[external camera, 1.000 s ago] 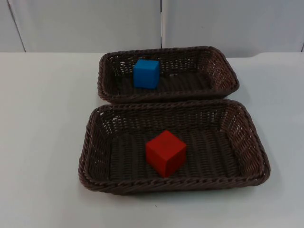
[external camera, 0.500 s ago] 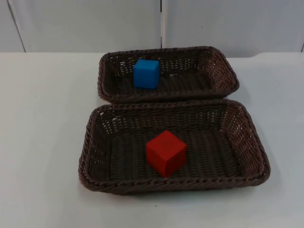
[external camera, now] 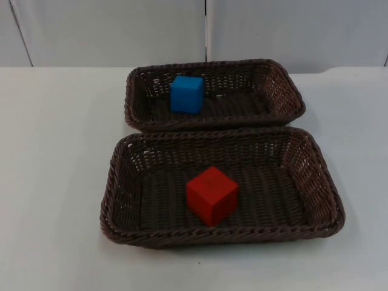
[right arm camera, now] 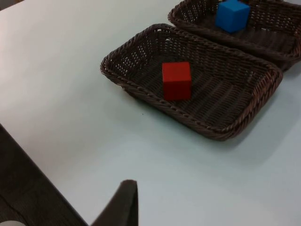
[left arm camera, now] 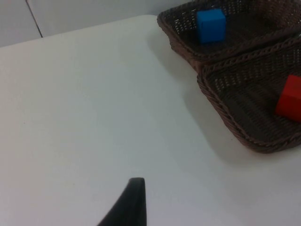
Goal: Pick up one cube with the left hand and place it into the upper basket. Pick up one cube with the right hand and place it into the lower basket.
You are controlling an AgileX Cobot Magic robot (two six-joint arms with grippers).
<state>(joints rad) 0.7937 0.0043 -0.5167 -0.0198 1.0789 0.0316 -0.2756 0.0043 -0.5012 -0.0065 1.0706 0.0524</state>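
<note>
Table (external camera: pixel 54 182), white, carries two brown woven baskets that touch along their long sides. Near basket (external camera: pixel 121 224) is the bigger one; the red cube (external camera: pixel 211 195) sits on its floor near the middle, turned at an angle. Far basket (external camera: pixel 285 85) holds the blue cube (external camera: pixel 187 94) in its left part. Left gripper (left arm camera: pixel 134 202) waits over bare table left of the baskets, right gripper (right arm camera: pixel 123 205) over the table's near side; whether their fingers are spread or pressed together I cannot tell.

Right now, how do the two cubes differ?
The blue cube sits in the upper basket, near its left end; the red cube sits in the lower basket, about mid-floor. The red cube is turned corner-forward, the blue one squarer. Both rest flat, ungripped.
</note>
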